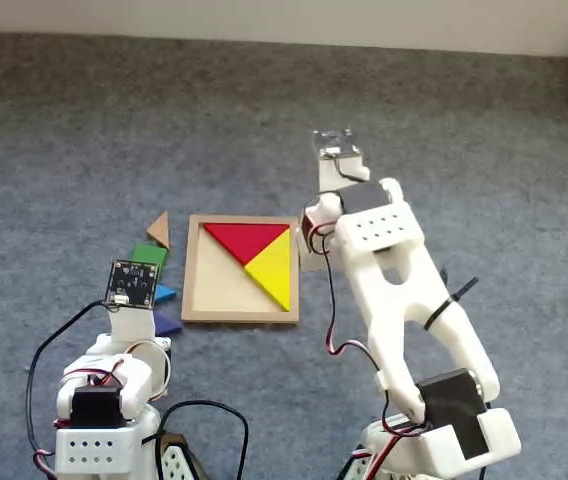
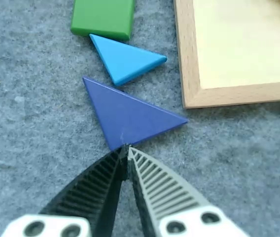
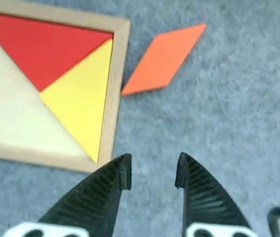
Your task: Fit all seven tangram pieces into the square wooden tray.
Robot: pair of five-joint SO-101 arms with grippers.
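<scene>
Two pieces, a red triangle and a yellow triangle, lie inside the tray in the high view, meeting along one slanted edge, and the rest of its floor is bare. Left of the tray, on the grey carpet, a tan triangle, a green square, a light blue triangle and a dark blue triangle sit in a row.

From the left wrist, the left gripper has its tips pressed together, touching the near corner of the dark blue triangle. The light blue triangle lies just beyond, then the green square.

From the right wrist, the right gripper is spread and holds nothing, over carpet near a tray corner. An orange parallelogram lies just outside the rim.
</scene>
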